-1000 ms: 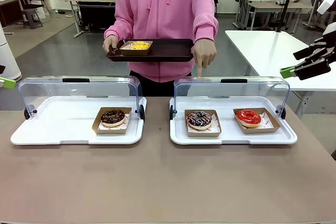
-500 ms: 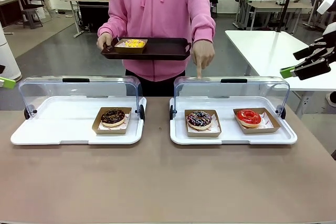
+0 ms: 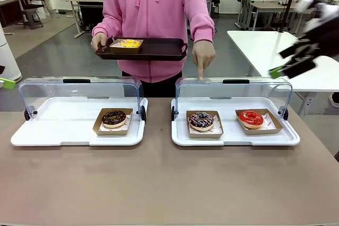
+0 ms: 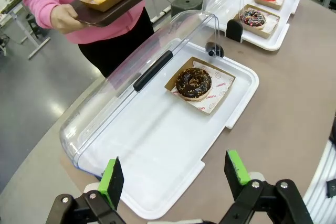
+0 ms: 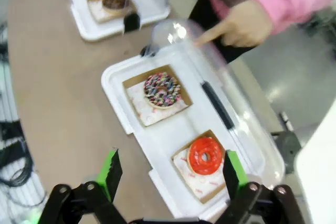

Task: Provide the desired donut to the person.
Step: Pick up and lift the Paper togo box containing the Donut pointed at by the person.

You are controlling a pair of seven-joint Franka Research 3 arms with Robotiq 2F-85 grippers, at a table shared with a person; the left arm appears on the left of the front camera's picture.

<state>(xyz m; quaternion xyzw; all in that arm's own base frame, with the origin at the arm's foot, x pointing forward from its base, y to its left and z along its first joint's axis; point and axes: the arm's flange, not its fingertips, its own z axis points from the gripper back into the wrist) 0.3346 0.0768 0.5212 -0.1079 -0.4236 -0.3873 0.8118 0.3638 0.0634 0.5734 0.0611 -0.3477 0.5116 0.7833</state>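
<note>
The person wears bright pink, carries a yellow-topped donut on a dark brown tray, and here are a chocolate-brown donut, a multicolour-sprinkled donut and a glossy red donut.

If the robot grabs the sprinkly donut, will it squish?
Probably yes: the sprinkle donut looks soft and frosted, so pinching could dent or smear it. Its brown cardboard tray looks stiffer and light, likely a safer place to grab, though it may tip.

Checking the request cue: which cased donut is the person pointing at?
The sprinkled donut, left in the right-hand case: the person's finger points down directly behind it, unlike the red donut or chocolate donut.
</note>
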